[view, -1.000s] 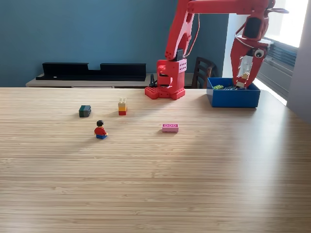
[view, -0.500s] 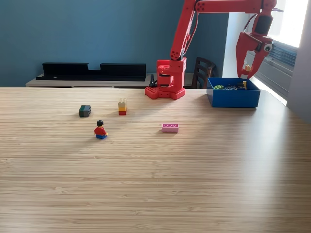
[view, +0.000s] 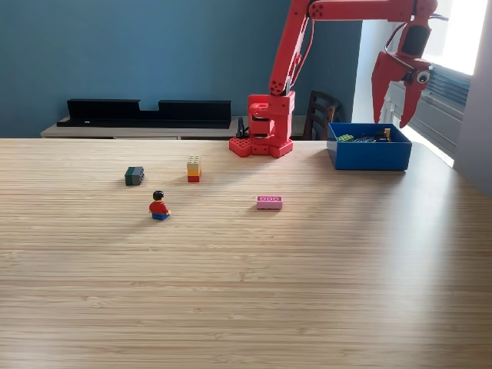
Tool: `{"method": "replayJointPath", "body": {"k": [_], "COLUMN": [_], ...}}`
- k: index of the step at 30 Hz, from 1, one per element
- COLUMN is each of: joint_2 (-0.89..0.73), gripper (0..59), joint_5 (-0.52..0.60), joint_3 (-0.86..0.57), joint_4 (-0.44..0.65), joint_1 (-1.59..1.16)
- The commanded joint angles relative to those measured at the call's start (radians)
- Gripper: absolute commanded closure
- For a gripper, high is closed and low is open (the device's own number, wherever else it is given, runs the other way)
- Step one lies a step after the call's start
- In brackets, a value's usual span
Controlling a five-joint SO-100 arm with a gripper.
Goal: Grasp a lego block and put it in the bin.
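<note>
The red arm's gripper (view: 393,110) hangs above the blue bin (view: 369,157) at the table's far right in the exterior view. Its jaws are spread open and hold nothing. Several small pieces lie inside the bin, among them an orange-yellow block (view: 387,133) by the right wall. On the table lie a pink lego block (view: 269,202), a yellow-and-red stacked block (view: 194,169), a dark green block (view: 134,176) and a small minifigure (view: 159,206) in a red top.
The arm's red base (view: 263,134) stands at the table's back edge, left of the bin. A dark chair (view: 321,114) is behind the table. A low shelf with black trays (view: 146,113) runs along the blue wall. A window lies to the right.
The gripper was over the bin with a yellowish block between its fingers. It has moved sideways and its jaws have spread; the block now lies in the bin.
</note>
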Motion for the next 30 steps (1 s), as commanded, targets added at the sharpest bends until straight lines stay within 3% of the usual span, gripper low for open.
{"method": "replayJointPath", "body": {"k": [1,8,16,30], "joint_2": [0.038,0.038,0.025,0.023], "gripper": [58.5,58.5,58.5,58.5], "joint_5": [0.061,0.138,0.115,0.104], "joint_3": [-0.149,-0.279,-0.445,-0.445], "joint_4": [0.021,0.017,0.014,0.008], "joint_1": [0.207,0.66,1.141,1.23]}}
